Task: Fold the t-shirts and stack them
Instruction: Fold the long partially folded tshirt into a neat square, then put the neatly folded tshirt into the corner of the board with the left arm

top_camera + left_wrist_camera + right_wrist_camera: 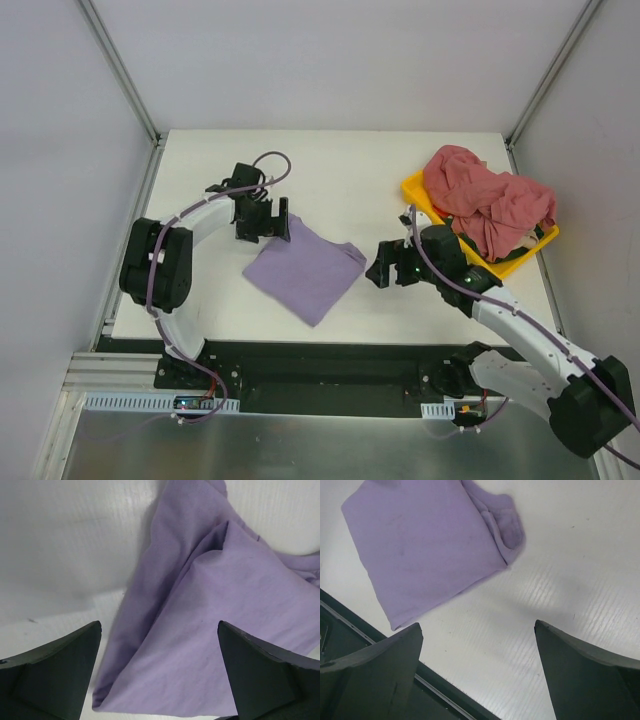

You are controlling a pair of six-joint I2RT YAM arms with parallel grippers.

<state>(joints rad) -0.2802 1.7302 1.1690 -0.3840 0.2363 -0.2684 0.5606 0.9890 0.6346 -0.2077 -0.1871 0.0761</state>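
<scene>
Folded lavender tee (pixel 305 268) btwn spread L pincer (pixel 262 231), R pincer (pixel 386 270)

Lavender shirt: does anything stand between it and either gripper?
Nothing visible. The left gripper, open, is over the lavender shirt's far corner. The right gripper, open, faces its right side, with only table between.

One lavender t-shirt (pixel 305 268) lies folded on the one bench (pixel 350 170), about midway between its left and right edges and closer to the near edge; the pink-red t-shirts (pixel 488 203) make one crumpled heap by the right edge, and the number in it cannot be told; one yellow tray (pixel 413 189) sits under that heap; two arms stand at the near edge, the left arm (pixel 160 265) and the right arm (pixel 530 340); two grippers, the left gripper (pixel 264 231) and the right gripper (pixel 380 268), each with two fingers.
</scene>
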